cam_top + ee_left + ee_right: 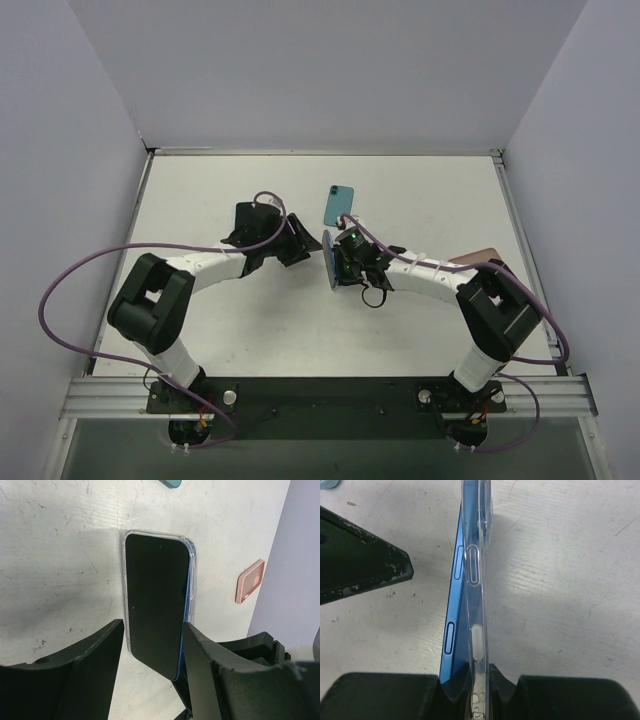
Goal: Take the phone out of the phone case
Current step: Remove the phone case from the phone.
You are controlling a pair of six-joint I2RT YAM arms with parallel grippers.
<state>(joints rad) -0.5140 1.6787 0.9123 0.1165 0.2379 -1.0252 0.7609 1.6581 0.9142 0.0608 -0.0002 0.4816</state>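
Note:
A blue phone with a black screen stands on edge on the table, partly pried out of its clear case. The case rim still wraps the far end. My right gripper is shut on the near edge of the case, where the phone's blue side gapes away to the left. My left gripper is open, its fingers still short of the phone, in front of its screen side. In the top view both grippers are near the phone mid-table.
A teal phone or case lies flat just behind the grippers. A pink case lies at the right, beside the right arm. Walls enclose the table on three sides.

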